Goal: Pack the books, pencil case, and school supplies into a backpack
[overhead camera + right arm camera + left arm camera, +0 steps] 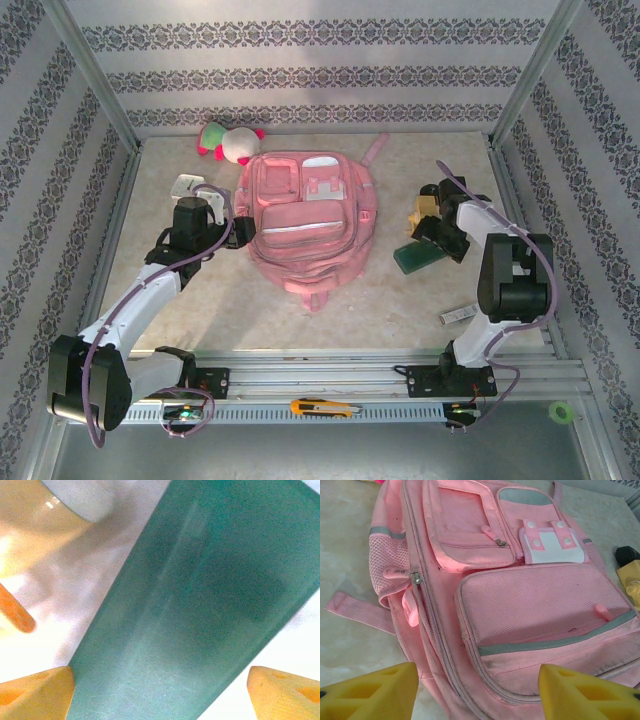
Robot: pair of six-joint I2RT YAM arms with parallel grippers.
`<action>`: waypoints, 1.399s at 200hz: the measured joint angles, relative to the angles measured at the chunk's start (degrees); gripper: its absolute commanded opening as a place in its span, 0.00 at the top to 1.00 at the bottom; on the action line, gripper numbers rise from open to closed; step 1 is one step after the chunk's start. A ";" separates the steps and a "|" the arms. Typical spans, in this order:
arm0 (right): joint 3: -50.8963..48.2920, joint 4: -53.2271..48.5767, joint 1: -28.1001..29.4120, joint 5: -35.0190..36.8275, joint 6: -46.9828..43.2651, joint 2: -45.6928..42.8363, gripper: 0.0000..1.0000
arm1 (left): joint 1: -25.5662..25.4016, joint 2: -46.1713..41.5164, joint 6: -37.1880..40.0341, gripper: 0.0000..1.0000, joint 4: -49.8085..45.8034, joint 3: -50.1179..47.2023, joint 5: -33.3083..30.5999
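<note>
Two-fingered right tool wide open, astride pencil case, possibly touching

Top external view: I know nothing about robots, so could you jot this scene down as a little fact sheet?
Backpack: pink, lying flat, front up, in the middle
Pencil case: dark green, lying right of the backpack
Left fingers: open, empty, at the backpack's left side
Right fingers: open, one on each side of the pencil case, not closed on it
Plush toy: pink and white, behind the backpack
</note>
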 measured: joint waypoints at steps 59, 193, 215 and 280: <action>0.37 -8.20 -1.51 2.80 -4.55 -5.51 0.02 | 0.00 -0.26 0.00 0.36 -0.02 -0.13 -0.02; -7.89 6.78 1.51 -1.68 15.76 -6.82 0.02 | -0.37 -0.17 0.00 0.36 0.02 -0.13 0.04; -7.54 6.95 1.97 -1.66 15.80 -4.70 0.02 | -0.37 -0.17 0.00 0.36 0.02 -0.13 0.04; -3.04 4.15 2.97 1.20 13.88 0.33 0.05 | -0.37 -0.17 0.02 0.36 0.02 -0.13 0.02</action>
